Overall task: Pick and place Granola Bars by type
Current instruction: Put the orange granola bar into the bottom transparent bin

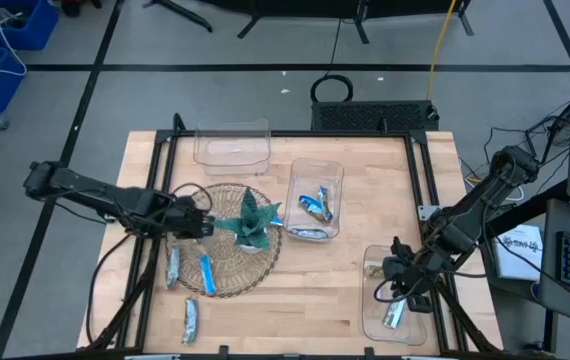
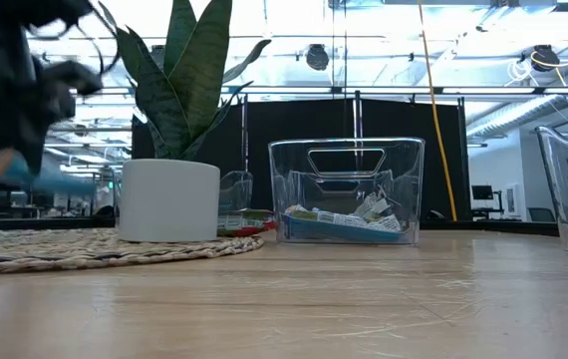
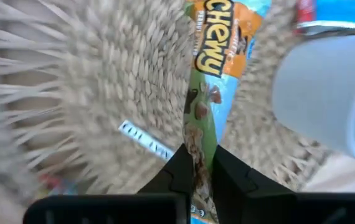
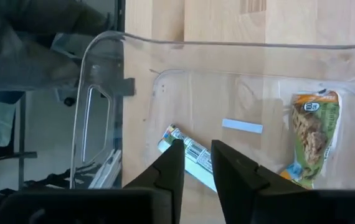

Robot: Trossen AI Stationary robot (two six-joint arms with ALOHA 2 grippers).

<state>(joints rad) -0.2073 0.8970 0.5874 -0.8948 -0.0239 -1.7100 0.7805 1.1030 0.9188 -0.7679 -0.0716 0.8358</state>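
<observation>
Over the woven mat (image 1: 227,262):
Left fingers (image 3: 179,171): pinched on a Chewy granola bar (image 3: 210,68).
Left gripper (image 1: 197,222): beside the plant pot (image 3: 327,93).
Right fingers (image 4: 169,167): slightly parted, gripping nothing.
Right gripper (image 1: 402,283): above a clear bin (image 4: 103,93) holding two bars (image 4: 311,134).

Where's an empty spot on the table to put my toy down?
The bare wood between the woven mat and the right claw's bin, in front of the middle bin, is free. The back-left bin looks empty too. The mat is crowded: plant, bars, left claw.
</observation>
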